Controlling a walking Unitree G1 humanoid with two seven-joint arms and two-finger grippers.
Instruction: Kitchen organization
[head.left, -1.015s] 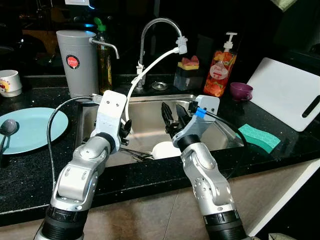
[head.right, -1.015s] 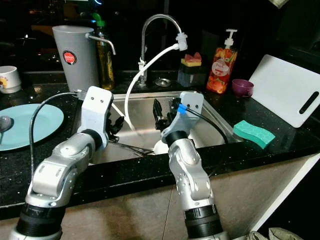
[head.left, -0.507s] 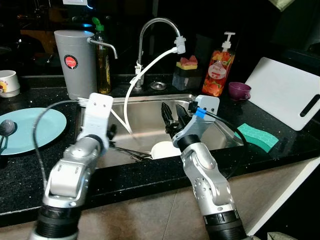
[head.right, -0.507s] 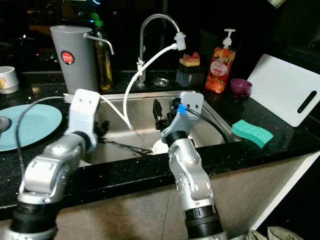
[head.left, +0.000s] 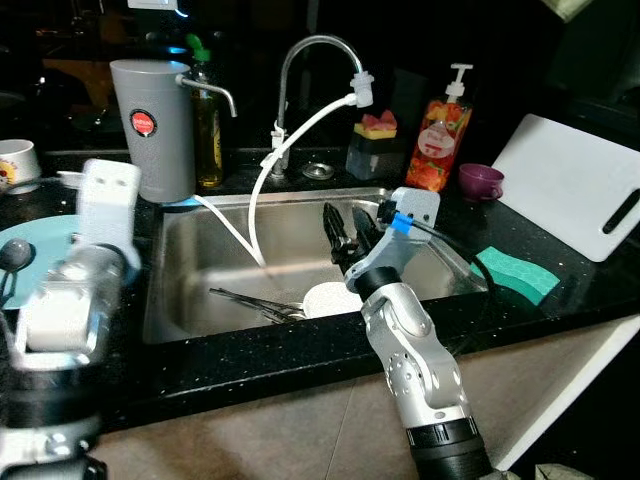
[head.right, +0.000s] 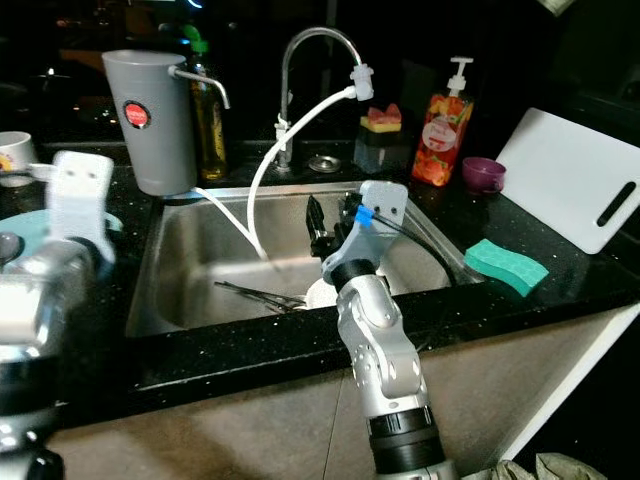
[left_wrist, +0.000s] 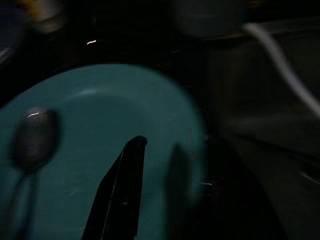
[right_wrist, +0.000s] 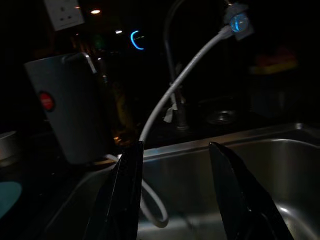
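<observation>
**Risks around the sink and the teal plate**

Head views: the right gripper (head.left: 345, 232) hangs above the sink (head.left: 300, 215), fingers spread and empty, with a white dish (head.left: 330, 298) and loose cutlery (head.left: 255, 300) lying in the basin below it. A white hose (head.left: 300, 135) runs from the faucet (head.left: 315, 50) down into the basin, near that arm; a careless descent could snag the hose or knock the dish against the steel. The left arm (head.left: 80, 270) is blurred and sits over the counter by the teal plate (head.left: 15, 235), where a spoon (head.left: 14, 256) rests. A grey canister (head.left: 150, 125) and a mug (head.left: 18, 165) stand close by and could be clipped by a wide swing.

Left wrist view: the left gripper (left_wrist: 150, 192) hovers over the teal plate with its fingers parted, nothing between them. The spoon lies off to one side of the fingers, so a closing pinch here would likely miss it or push the plate across the counter.

Right wrist view: the right gripper's fingers stand apart, pointing toward the grey canister and hose rather than down at the dish, so it needs to tilt before any grasp.
</observation>
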